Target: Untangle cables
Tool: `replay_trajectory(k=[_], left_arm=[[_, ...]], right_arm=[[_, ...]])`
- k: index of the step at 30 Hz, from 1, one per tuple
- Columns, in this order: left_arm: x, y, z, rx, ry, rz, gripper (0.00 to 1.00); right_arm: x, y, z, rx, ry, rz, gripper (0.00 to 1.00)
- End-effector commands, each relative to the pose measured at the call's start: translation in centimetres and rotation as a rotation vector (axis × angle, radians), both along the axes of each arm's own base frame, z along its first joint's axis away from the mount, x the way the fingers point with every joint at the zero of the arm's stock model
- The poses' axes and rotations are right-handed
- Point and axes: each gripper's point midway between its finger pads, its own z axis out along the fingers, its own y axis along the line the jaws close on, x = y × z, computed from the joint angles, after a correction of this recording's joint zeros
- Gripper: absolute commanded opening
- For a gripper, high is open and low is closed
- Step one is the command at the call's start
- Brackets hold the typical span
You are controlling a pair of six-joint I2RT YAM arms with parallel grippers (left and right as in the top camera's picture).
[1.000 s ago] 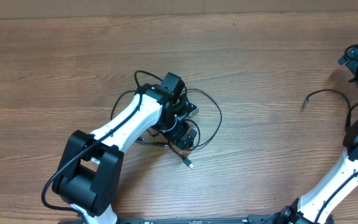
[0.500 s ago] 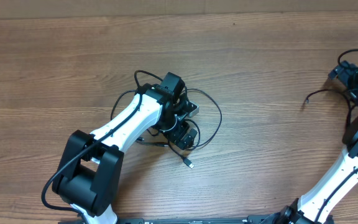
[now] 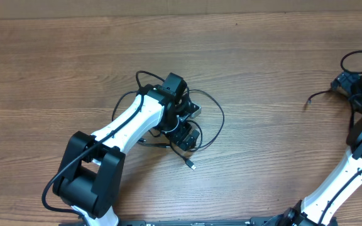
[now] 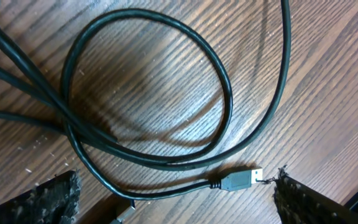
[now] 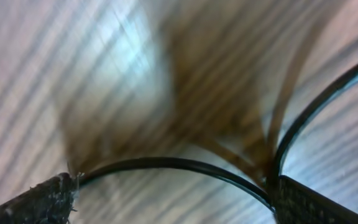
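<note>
- The left fingers (image 4: 58,199) are spread wide and hold nothing; they hang low over the tangle of cables (image 3: 222,119), straight above it
- The right fingers (image 5: 42,202) are spread too; the right wrist view is blurred, yet a lone cable (image 5: 166,163) arcs across the gap from one tip to the other, unpinched; I cannot tell whether it touches a pad
- From overhead that lone cable (image 3: 325,93) lies at the right edge of the bench, well apart from the tangle, its free end pointing toward the centre
- In the left wrist view one round loop (image 4: 229,99) lies flat, crossed at its left side by strands running off the picture; a further strand sweeps around outside it
- The plug (image 4: 236,181) lies just beside the fingertip on the picture's right; its long axis runs roughly along the line from one tip to the other, slightly tilted
- Judgement: the left arm is by far the nearer to the tangle, and the plug end is its easiest hold; closing as they stand, the fingers would meet the plug end-on, so a turn of the wrist looks needed first
</note>
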Motion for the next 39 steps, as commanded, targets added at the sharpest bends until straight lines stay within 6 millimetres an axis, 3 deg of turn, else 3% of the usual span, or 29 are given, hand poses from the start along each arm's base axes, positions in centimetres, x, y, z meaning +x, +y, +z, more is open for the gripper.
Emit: replay_trajectory(k=[1,5,12,18,22,29,34,36,39], left_arm=[[0.0,-0.2,0.5,-0.026,-0.010,-0.008,1.00],[0.3,-0.4,0.5,-0.033,-0.023,-0.008,1.00],[0.7,-0.6,0.5,-0.042,-0.039,-0.008,1.00],[0.7,-0.6,0.5,-0.042,-0.040,-0.008,1.00],[0.6,-0.8,0.6,-0.051,-0.035,-0.009,1.00],[0.6,-1.0,0.7,-0.068,-0.033,-0.011,1.00],[0.8,-1.1,0.7,-0.072,-0.040,-0.011,1.00],[1.0,-1.2,0.8,-0.077,-0.046,-0.011,1.00],[1.0,-1.6,1.2,-0.103,-0.040,-0.011,1.00]], right_arm=[[-0.8,0.4,-0.2,0.008,0.040,0.056,0.99],[-2.5,1.5,-0.3,0.052,0.111,0.105,0.93],[-5.2,3.1,0.0,0.126,0.215,0.158,0.93],[-8.3,4.6,0.8,0.196,0.341,0.166,1.00],[-10.2,4.5,1.5,0.183,0.438,0.157,1.00],[-13.0,2.5,2.8,0.024,0.597,-0.008,1.00],[-12.9,2.7,2.8,0.029,0.586,-0.028,1.00],[-11.7,3.3,2.7,0.056,0.533,0.040,1.00],[-8.7,4.1,5.1,0.068,0.351,0.099,1.00]])
